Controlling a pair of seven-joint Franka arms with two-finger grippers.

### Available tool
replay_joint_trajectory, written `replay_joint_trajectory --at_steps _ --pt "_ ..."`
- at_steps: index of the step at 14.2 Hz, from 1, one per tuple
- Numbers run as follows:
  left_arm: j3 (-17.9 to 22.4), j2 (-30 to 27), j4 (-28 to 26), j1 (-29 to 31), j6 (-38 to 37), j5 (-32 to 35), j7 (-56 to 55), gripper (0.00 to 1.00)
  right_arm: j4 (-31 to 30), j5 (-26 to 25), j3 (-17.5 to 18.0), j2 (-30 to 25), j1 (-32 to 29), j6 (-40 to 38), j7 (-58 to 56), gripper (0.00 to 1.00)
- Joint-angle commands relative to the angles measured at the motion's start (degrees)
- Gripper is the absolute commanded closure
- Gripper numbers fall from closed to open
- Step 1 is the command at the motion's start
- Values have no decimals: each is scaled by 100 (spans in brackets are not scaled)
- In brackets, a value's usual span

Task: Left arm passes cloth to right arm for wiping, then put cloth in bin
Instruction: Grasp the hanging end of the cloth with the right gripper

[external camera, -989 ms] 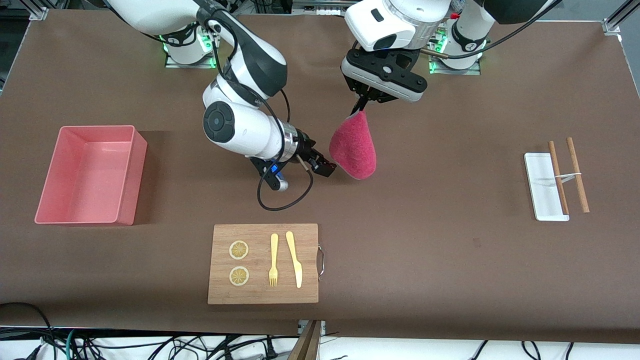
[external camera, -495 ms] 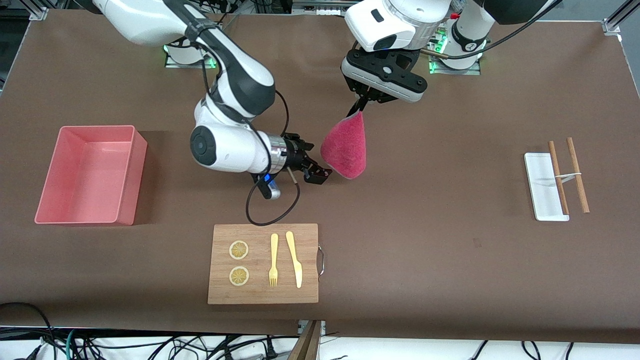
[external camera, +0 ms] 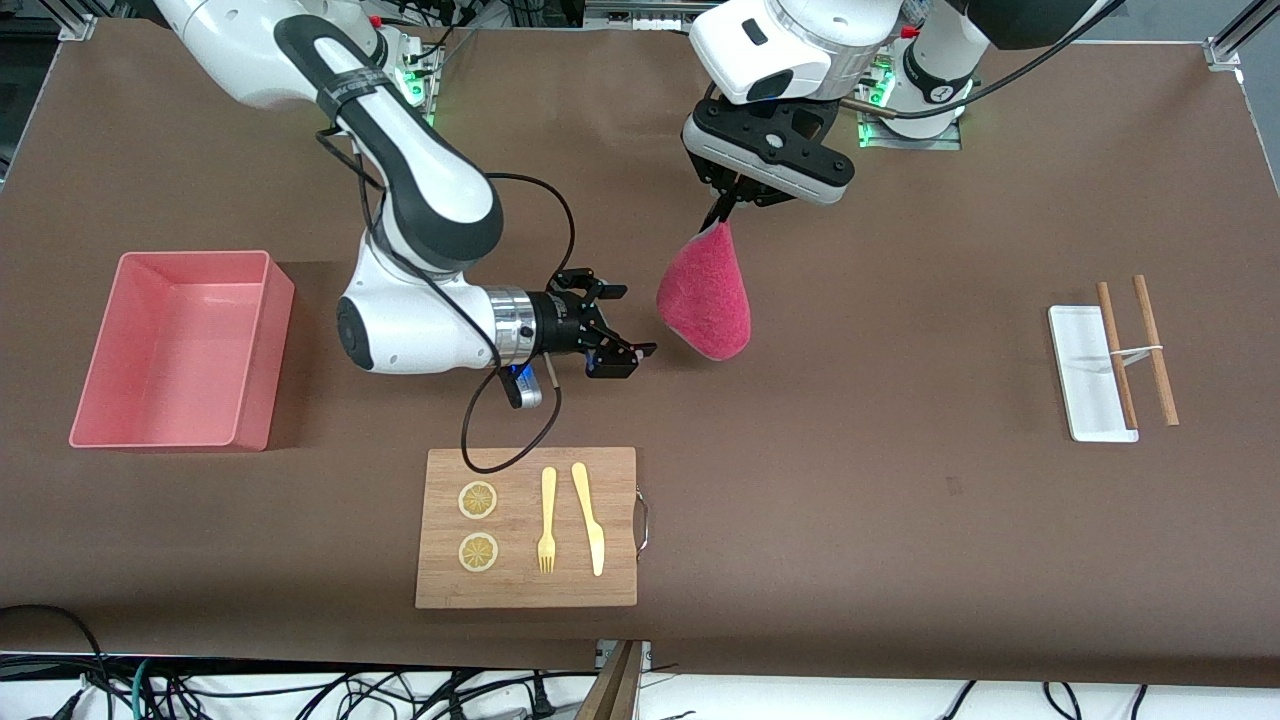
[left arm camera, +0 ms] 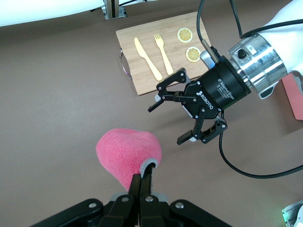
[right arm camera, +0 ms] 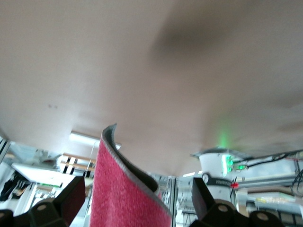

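Observation:
The cloth (external camera: 706, 295) hangs magenta-pink from my left gripper (external camera: 722, 210), which is shut on its top corner over the middle of the table. In the left wrist view the fingers (left arm camera: 143, 177) pinch the cloth (left arm camera: 125, 151) at its grey-edged corner. My right gripper (external camera: 625, 322) is open beside the hanging cloth, toward the right arm's end, pointing at it and not touching it. It shows open in the left wrist view (left arm camera: 166, 124). In the right wrist view the cloth (right arm camera: 118, 198) hangs between the spread fingertips of my right gripper (right arm camera: 136, 196). The salmon-pink bin (external camera: 100, 400) stands at the right arm's end.
A wooden cutting board (external camera: 525, 590) with a fork, a knife and two lemon slices lies nearer to the front camera than the grippers. A white tray (external camera: 1075, 370) with two wooden sticks (external camera: 1150, 350) lies at the left arm's end.
The right arm has swung its forearm level and drawn its open gripper slightly back toward the bin's end. The cloth has swayed a little under the still left gripper.

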Motion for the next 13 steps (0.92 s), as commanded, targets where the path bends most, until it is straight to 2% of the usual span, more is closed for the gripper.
replay_joint_trajectory --at_steps 1,4,9,13 --pt "42 49 104 -75 -2 1 -8 100 -594 679 74 -265 -147 133 -661 0" --pt "42 49 113 -75 7 1 1 100 -1157 1399 92 -414 -138 660 -1391 0" --pt "42 58 113 -75 7 1 1 100 -1404 2437 101 -441 -138 775 -2026 0" --pt "42 58 104 -75 7 10 1 100 -1439 2606 381 -432 -138 1091 -2053 0"
